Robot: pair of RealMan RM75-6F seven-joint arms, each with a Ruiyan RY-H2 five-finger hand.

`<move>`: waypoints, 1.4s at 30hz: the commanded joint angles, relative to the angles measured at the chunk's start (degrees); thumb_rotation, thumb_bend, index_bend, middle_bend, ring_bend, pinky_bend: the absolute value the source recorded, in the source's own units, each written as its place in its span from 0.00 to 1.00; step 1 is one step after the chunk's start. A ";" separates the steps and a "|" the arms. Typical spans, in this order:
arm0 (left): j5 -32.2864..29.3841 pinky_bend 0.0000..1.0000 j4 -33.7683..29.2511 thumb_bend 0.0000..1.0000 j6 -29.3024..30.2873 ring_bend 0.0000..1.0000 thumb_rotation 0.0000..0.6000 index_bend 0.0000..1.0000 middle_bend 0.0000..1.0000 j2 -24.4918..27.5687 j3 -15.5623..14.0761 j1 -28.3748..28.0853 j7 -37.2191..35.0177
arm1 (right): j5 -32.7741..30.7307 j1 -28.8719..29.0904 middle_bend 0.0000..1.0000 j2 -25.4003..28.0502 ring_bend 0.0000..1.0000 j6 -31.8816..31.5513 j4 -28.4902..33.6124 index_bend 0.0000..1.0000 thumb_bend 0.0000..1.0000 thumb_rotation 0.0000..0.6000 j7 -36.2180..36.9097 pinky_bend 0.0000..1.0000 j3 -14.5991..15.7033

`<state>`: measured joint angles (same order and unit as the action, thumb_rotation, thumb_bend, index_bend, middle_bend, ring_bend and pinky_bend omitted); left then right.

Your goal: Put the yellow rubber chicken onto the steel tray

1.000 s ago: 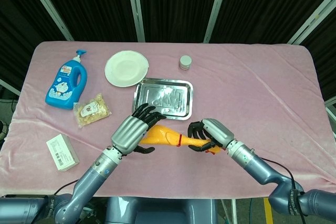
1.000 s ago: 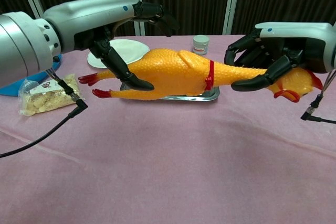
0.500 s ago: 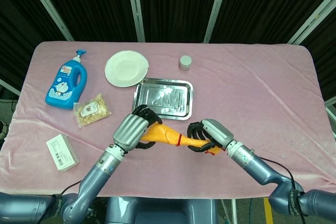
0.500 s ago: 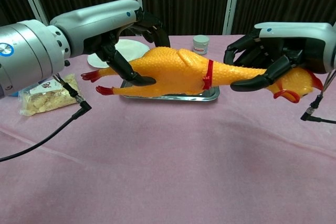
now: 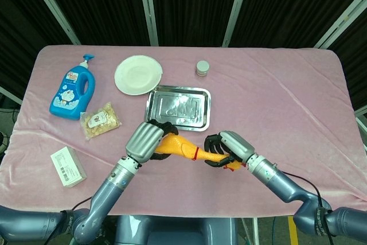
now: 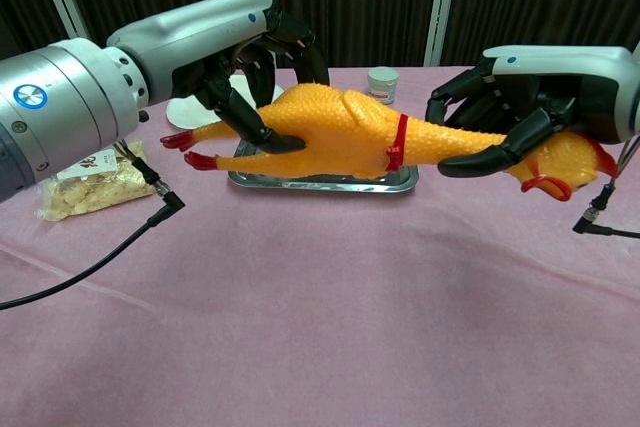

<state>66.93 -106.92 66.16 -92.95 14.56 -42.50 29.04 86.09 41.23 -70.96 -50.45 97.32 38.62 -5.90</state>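
Observation:
The yellow rubber chicken (image 5: 182, 149) (image 6: 340, 132) with red feet and a red neck band hangs level above the pink cloth, just in front of the steel tray (image 5: 178, 107) (image 6: 322, 181). My left hand (image 5: 147, 141) (image 6: 250, 57) wraps its fingers around the chicken's body near the legs. My right hand (image 5: 228, 148) (image 6: 520, 97) grips the neck close to the head. The tray holds nothing.
A white plate (image 5: 138, 74), a small grey-lidded jar (image 5: 202, 68), a blue detergent bottle (image 5: 71, 91), a snack bag (image 5: 101, 120) and a white box (image 5: 67, 166) lie around the left and back of the table. A black cable (image 6: 90, 257) runs over the cloth.
My left hand has closed its fingers around the chicken's body, and the chicken's tail end has risen a little. The right hand has stayed put.

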 commanded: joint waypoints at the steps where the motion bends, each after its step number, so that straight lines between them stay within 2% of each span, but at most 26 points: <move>1: 1.49 0.49 1.04 0.70 0.67 0.67 1.00 0.88 0.82 -0.62 -0.43 0.16 -1.57 | -0.08 -0.09 0.75 -0.06 0.76 -0.13 -0.09 1.00 0.57 1.00 0.11 0.91 0.06; 4: 1.32 0.50 0.83 0.70 0.38 0.68 1.00 0.88 0.82 -0.29 -0.64 0.17 -1.98 | -0.10 -0.13 0.75 -0.07 0.76 -0.23 -0.17 1.00 0.57 1.00 0.17 0.91 0.12; 5: 1.22 0.50 0.74 0.68 0.31 0.67 1.00 0.86 0.81 -0.18 -0.65 0.17 -2.07 | -0.11 -0.14 0.75 -0.07 0.76 -0.27 -0.20 1.00 0.57 1.00 0.16 0.91 0.12; 7: 1.27 0.48 0.69 0.55 0.48 0.63 1.00 0.74 0.75 0.01 -0.62 0.23 -2.36 | -0.16 -0.19 0.75 -0.06 0.76 -0.35 -0.23 1.00 0.57 1.00 0.20 0.91 0.15; 9: 1.23 0.41 0.53 0.32 0.78 0.54 1.00 0.53 0.62 0.28 -0.79 0.51 -2.70 | -0.28 -0.23 0.75 -0.04 0.76 -0.41 -0.35 1.00 0.57 1.00 0.17 0.91 0.16; 12: 0.55 0.30 0.04 0.13 0.79 0.37 1.00 0.29 0.44 0.93 -0.98 0.63 -2.06 | -0.43 -0.25 0.75 0.01 0.76 -0.46 -0.44 1.00 0.57 1.00 -0.06 0.91 0.12; 15: -0.22 0.24 -0.72 0.05 0.78 0.23 1.00 0.15 0.29 1.85 -1.12 0.58 -0.63 | -0.67 -0.32 0.75 0.12 0.76 -0.51 -0.47 1.00 0.57 1.00 -0.16 0.91 0.08; 17: -0.68 0.23 -1.18 0.04 0.68 0.19 1.00 0.12 0.24 2.24 -1.10 0.53 -0.30 | -0.73 -0.36 0.75 0.18 0.76 -0.55 -0.48 1.00 0.57 1.00 -0.18 0.91 0.09; 32: -2.71 0.23 -1.91 0.07 -0.28 0.18 1.00 0.17 0.22 2.91 -1.33 -0.39 0.49 | -1.17 -0.49 0.75 -0.01 0.76 -0.58 -0.42 1.00 0.57 1.00 -0.54 0.91 0.08; 34: -3.08 0.23 -2.21 0.10 -0.82 0.18 1.00 0.18 0.24 2.76 -1.45 -0.50 -0.17 | -1.17 -0.36 0.75 -0.15 0.76 -0.43 -0.37 1.00 0.57 1.00 -0.79 0.91 0.06; 37: -3.16 0.24 -2.30 0.20 -0.90 0.23 1.00 0.24 0.31 2.38 -1.32 -0.58 -1.29 | -1.38 -0.18 0.75 -0.43 0.76 -0.13 -0.31 1.00 0.57 1.00 -1.25 0.91 0.00; 42: -2.19 0.27 -1.30 0.35 0.49 0.34 1.00 0.40 0.45 1.13 -1.55 -0.66 -0.54 | -1.60 -0.21 0.75 -0.82 0.76 -0.11 -0.21 1.00 0.57 1.00 -1.27 0.91 0.00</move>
<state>64.54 -108.43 66.51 -91.61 13.12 -43.12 28.26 84.50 41.03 -71.77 -50.56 97.10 37.34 -5.90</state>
